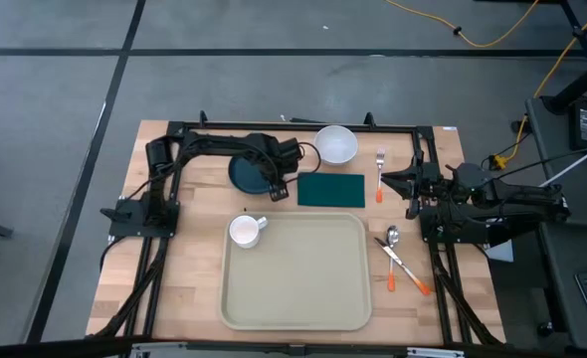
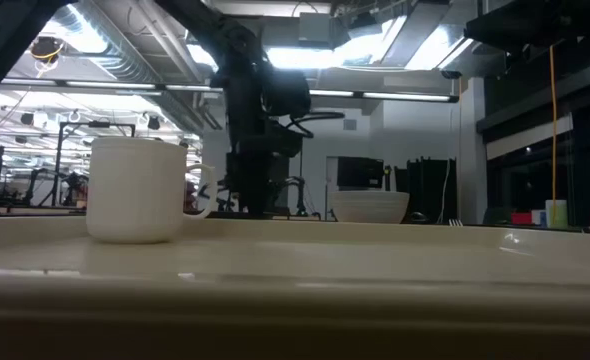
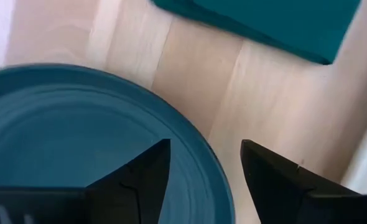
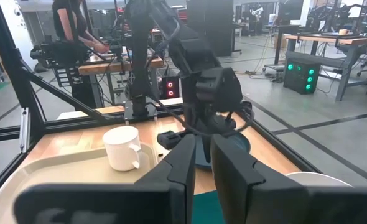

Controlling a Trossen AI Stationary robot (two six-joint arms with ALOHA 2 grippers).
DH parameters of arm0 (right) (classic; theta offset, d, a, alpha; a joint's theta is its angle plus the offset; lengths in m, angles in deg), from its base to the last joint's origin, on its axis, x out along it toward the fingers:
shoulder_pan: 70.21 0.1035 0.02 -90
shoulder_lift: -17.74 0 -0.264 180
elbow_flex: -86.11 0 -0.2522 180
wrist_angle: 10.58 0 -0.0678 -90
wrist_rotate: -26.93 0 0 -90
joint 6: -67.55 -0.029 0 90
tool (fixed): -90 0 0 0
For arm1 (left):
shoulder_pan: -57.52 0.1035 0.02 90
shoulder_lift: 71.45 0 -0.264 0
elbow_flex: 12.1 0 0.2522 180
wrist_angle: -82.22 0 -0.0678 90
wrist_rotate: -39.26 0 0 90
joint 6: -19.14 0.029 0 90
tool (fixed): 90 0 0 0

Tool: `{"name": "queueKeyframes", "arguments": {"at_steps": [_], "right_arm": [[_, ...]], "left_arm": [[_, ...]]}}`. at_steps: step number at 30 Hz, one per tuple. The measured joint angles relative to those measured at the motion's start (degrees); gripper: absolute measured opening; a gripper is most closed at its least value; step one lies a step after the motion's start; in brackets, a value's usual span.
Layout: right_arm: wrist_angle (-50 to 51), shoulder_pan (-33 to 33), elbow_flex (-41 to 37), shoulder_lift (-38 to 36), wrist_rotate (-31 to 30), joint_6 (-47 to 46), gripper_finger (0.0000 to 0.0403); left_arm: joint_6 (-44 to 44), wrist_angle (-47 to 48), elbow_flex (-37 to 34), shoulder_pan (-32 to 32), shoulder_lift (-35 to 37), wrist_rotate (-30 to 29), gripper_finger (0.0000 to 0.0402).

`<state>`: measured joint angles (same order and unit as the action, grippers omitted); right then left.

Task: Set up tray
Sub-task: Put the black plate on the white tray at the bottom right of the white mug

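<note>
Tray (image 1: pixel 295 271) near open left claw (image 1: pixel 277 191), apart.

Even overhead light falls on the table (image 1: pixel 174 298); shadows are soft. Behind the left gripper (image 2: pixel 250 195), bright ceiling lights leave it backlit. The plate (image 3: pixel 59 143) under its fingertips is blurred.

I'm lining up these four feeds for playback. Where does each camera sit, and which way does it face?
High view: overhead, straight down; tray, both arms.
Low view: tabletop height, level across tray rim; mug, left arm behind.
Left wrist view: above blue plate; own open left end effector, green napkin.
Right wrist view: looks across table past own right end effector, nearly shut; left arm beyond.
Shared: mug in high, low and right wrist views.
</note>
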<state>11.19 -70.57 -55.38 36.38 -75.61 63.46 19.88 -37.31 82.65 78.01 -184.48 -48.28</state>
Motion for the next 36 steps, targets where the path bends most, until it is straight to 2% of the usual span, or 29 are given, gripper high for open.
{"name": "queueKeyframes", "arguments": {"at_steps": [7, 10, 12, 17, 18, 22, 27, 36], "right_arm": [[0.0, 0.0, 0.0, 0.0, 0.0, -0.1, 0.0058], [0.0, 0.0, 0.0, 0.0, 0.1, -0.1, 0.0058], [0.0, 0.0, 0.0, 0.0, 0.1, -0.1, 0.0058], [0.0, 0.0, 0.0, 0.0, 0.1, 0.1, 0.0058], [0.0, 0.0, 0.0, 0.0, 0.1, 0.1, 0.0058], [0.0, 0.0, 0.0, 0.0, 0.1, 0.1, 0.0058], [0.0, 0.0, 0.0, 0.0, 0.1, 0.1, 0.0058], [0.4, 0.0, 0.0, 0.0, 0.0, 0.1, 0.0058]], "left_arm": [[-1.4, -0.7, 0.0, 0.7, -3.2, -0.9, 0.0190], [-2.0, -0.4, 0.0, 1.0, -3.5, -1.9, 0.0171], [-2.1, -0.7, 0.0, 1.0, -3.5, -3.0, 0.0142], [-2.1, 0.2, 0.1, 1.0, -2.9, -4.6, 0.0026], [-2.0, 0.4, 0.1, 1.0, -2.8, -4.8, 0.0017], [-2.0, 2.6, 0.9, 0.7, -2.9, -5.5, 0.0009], [-0.5, 10.8, 5.1, -0.7, -1.9, -7.3, 0.0003], [-0.5, 21.2, 13.9, -4.3, 7.8, -9.8, 0.0001]]}}
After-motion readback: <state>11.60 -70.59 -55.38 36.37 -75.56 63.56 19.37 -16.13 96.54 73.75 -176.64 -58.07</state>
